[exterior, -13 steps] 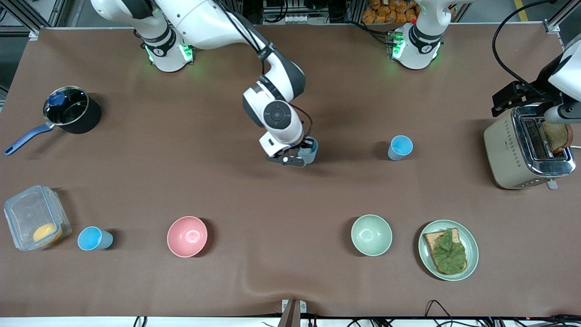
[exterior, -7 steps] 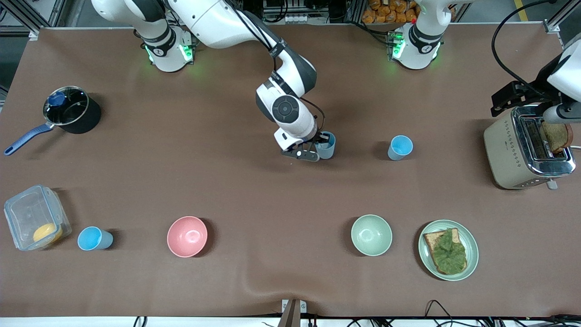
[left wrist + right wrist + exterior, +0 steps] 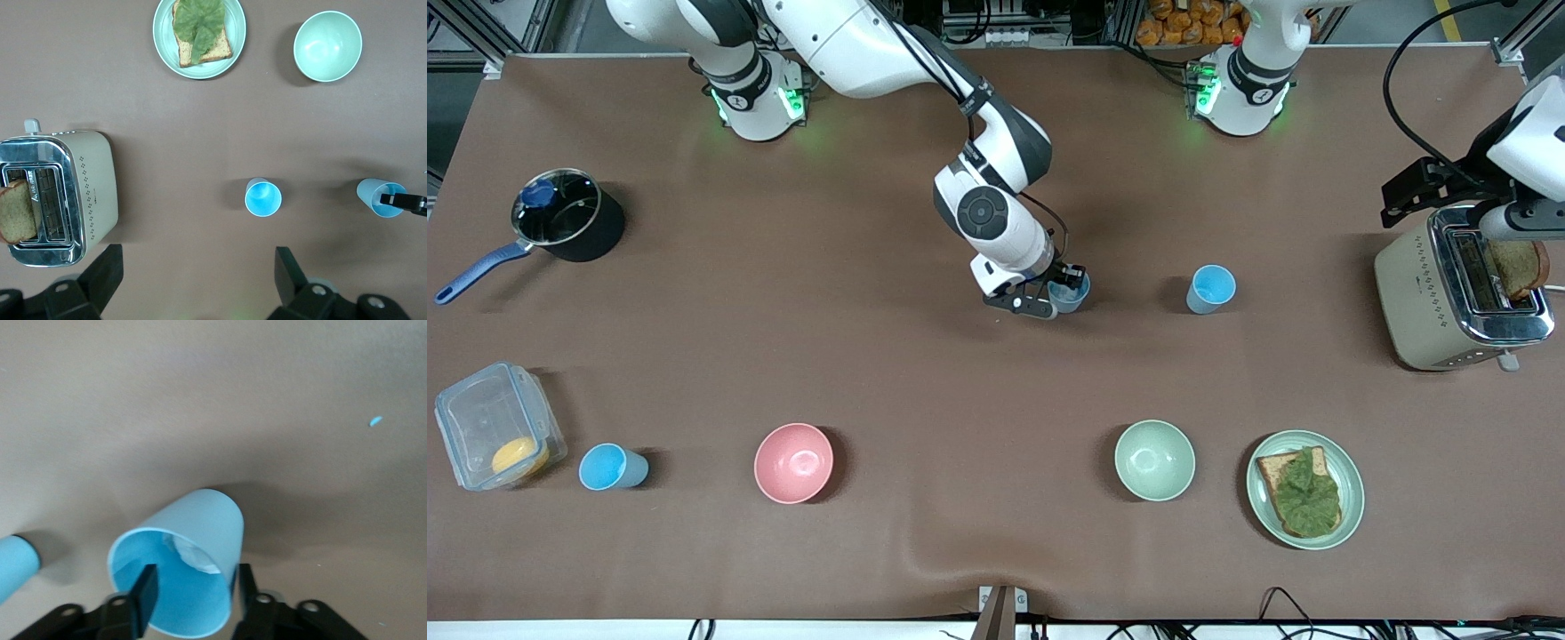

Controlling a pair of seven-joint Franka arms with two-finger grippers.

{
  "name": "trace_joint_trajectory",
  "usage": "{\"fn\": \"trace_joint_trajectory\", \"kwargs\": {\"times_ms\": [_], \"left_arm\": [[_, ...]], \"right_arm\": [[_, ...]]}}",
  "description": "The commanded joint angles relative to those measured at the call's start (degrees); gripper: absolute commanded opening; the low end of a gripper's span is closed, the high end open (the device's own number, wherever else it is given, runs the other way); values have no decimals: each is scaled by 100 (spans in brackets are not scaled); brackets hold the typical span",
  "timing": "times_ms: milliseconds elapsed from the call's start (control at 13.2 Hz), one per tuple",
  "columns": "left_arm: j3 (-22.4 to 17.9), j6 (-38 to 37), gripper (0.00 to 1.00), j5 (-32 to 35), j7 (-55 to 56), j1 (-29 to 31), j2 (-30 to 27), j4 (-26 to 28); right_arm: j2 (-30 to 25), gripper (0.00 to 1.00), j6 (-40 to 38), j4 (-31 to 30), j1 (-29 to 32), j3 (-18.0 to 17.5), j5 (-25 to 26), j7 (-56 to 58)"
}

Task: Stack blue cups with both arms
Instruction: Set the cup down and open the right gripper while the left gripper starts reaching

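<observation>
The right pincer (image 3: 1060,298) straddles the rim of a small light-blue tapered plastic cup (image 3: 1069,292) mid-surface, one finger inside, one outside, spread enough that contact is unclear. A matching cup (image 3: 1211,289) stands beside it toward the left arm's end. Light, thin-walled and slick: gentle rim pinches suit. The left pincer (image 3: 193,277) waits released above the toaster (image 3: 1458,298).

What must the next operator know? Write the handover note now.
Right gripper: open, fingers straddling one wall of a small light-blue plastic cup mid-table.
Left gripper: open, empty, waiting over the cream toaster.
Second blue cup stands beside the first, toward the left arm's end; third blue cup stands beside the clear plastic box.
Done: nothing stacked. Left: nest all three cups.
</observation>
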State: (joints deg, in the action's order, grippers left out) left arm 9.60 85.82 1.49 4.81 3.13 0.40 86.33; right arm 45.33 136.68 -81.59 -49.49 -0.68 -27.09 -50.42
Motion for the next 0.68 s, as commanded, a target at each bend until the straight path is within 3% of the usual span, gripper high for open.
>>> {"fn": "trace_joint_trajectory", "kwargs": {"times_ms": [0,456,608], "left_arm": [[33,188,100,-105,-6,29,-57,32],[42,1874,100,-106,-68,-6,-119,1814],[42,2157,100,-9,-77,-111,-67,2246]], "right_arm": [[-181,100,-648,213,280,51,-121,32],[-884,100,-2951,302,1378,104,2,770],[-1087,100,-3584,302,1800,104,395,885]]}}
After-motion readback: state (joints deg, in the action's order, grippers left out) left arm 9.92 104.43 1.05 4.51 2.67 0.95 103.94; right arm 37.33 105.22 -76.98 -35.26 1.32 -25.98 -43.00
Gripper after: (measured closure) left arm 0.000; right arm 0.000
